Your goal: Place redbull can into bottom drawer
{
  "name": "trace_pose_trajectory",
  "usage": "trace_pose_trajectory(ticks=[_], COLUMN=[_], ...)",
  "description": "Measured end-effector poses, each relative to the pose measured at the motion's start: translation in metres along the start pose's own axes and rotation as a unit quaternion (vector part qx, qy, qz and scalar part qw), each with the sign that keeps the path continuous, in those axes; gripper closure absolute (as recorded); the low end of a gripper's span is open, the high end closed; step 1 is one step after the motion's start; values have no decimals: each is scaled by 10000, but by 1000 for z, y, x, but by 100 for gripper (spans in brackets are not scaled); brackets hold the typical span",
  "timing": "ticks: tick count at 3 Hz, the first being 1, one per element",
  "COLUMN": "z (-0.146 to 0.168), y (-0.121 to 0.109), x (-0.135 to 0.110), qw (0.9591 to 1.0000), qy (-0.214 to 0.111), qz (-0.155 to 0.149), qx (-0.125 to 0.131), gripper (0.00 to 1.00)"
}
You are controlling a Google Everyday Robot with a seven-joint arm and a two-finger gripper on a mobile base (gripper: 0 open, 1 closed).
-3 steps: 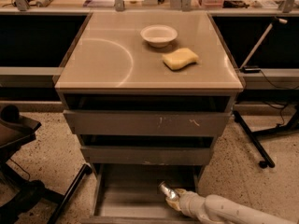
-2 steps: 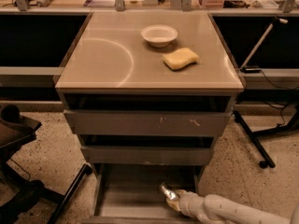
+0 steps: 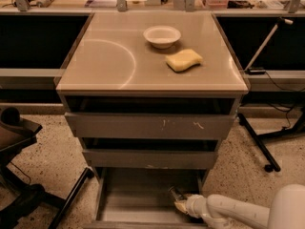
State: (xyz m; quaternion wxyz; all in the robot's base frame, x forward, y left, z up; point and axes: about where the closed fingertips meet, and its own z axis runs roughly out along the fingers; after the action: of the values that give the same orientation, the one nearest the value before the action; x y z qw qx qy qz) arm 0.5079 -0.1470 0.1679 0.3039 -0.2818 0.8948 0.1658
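The gripper [image 3: 179, 202] sits inside the bottom drawer [image 3: 138, 194], at its 4 o'clock corner. Its fingers [image 3: 183, 207] clasp the redbull can [image 3: 175, 193], which protrudes tilted toward 11 o'clock above the drawer floor.

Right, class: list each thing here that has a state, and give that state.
Lowest grey cabinet drawer: pulled open.
Slim silvery drink can: tilted, gripped over that drawer.
Robot's pincer: shut on the can, low at the drawer's right.
Small white round bowl: upright, empty.

white arm [image 3: 240, 211], end effector [image 3: 178, 200] in drawer [image 3: 136, 194]
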Motion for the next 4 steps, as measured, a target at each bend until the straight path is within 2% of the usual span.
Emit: trace_pose_trajectory(ticks=[1, 4], z=[0, 0], y=[-2, -2], x=[0, 0], qw=[10000, 10000], qy=[7, 7], qz=[4, 4], qx=[16, 15], gripper=[81, 11])
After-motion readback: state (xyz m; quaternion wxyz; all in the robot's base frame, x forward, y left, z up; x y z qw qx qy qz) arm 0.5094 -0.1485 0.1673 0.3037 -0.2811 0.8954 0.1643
